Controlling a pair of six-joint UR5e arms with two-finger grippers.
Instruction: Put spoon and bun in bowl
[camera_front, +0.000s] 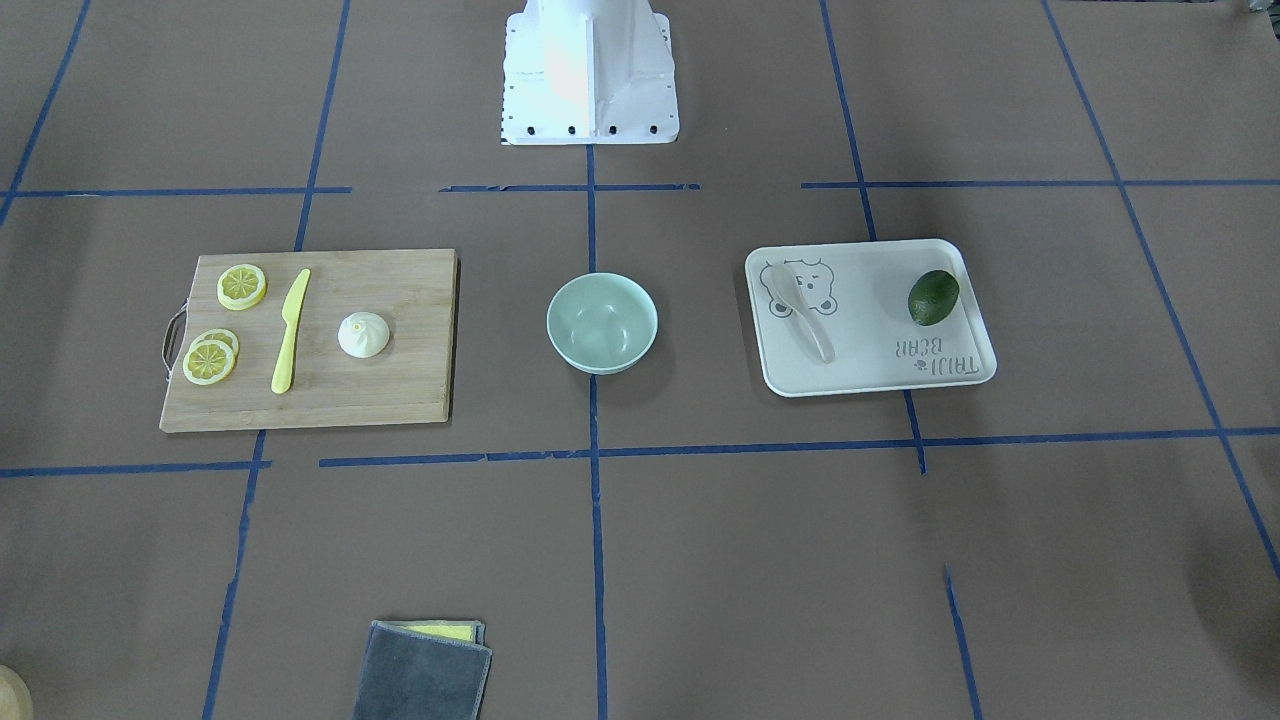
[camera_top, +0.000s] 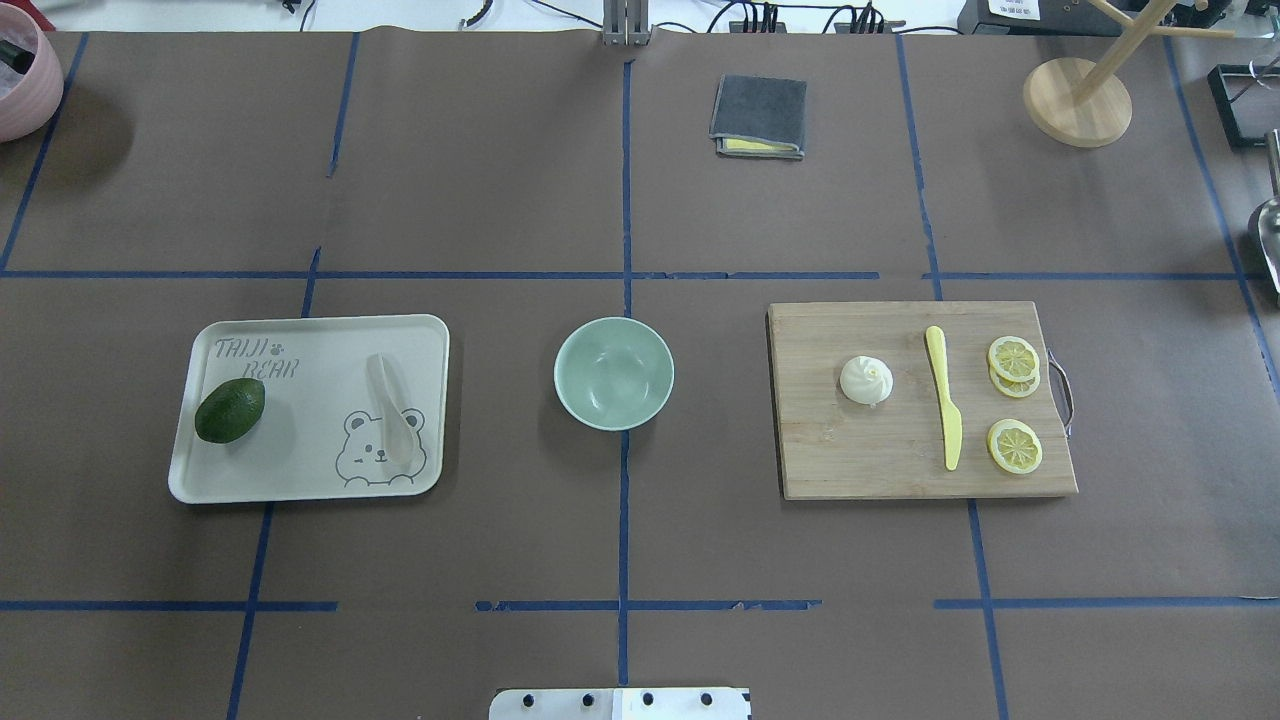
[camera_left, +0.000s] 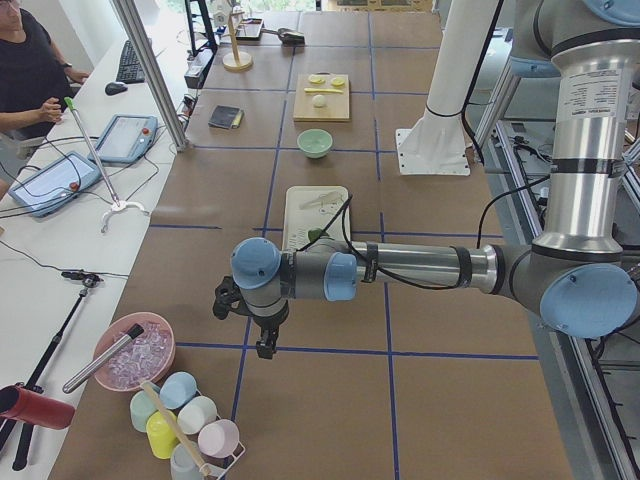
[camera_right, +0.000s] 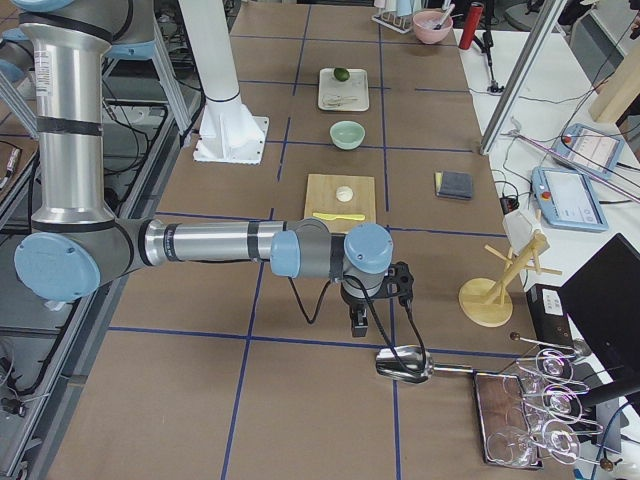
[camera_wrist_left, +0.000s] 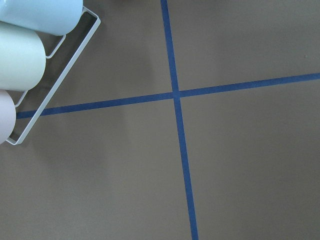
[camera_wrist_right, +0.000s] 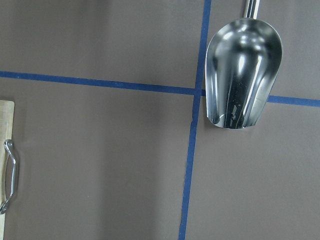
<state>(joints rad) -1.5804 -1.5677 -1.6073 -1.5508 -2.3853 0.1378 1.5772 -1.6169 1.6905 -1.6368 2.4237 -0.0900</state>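
Note:
The off-white spoon (camera_top: 392, 410) lies on the cream bear tray (camera_top: 300, 420) on the table's left side; it also shows in the front view (camera_front: 800, 310). The white pleated bun (camera_top: 866, 380) sits on the wooden cutting board (camera_top: 860, 450) on the right, and shows in the front view (camera_front: 364, 334). The mint-green bowl (camera_top: 613, 373) stands empty between them. My left gripper (camera_left: 262, 345) hangs over the table's left end, far from the tray. My right gripper (camera_right: 358, 325) hangs over the right end, beyond the board. I cannot tell whether either is open or shut.
A dark green avocado (camera_top: 230, 410) lies on the tray. A yellow knife (camera_top: 943, 410) and lemon slices (camera_top: 1014, 445) lie on the board. A grey cloth (camera_top: 758, 116) lies at the far side. A metal scoop (camera_wrist_right: 243, 70) and a rack of cups (camera_wrist_left: 30, 55) sit at the table's ends.

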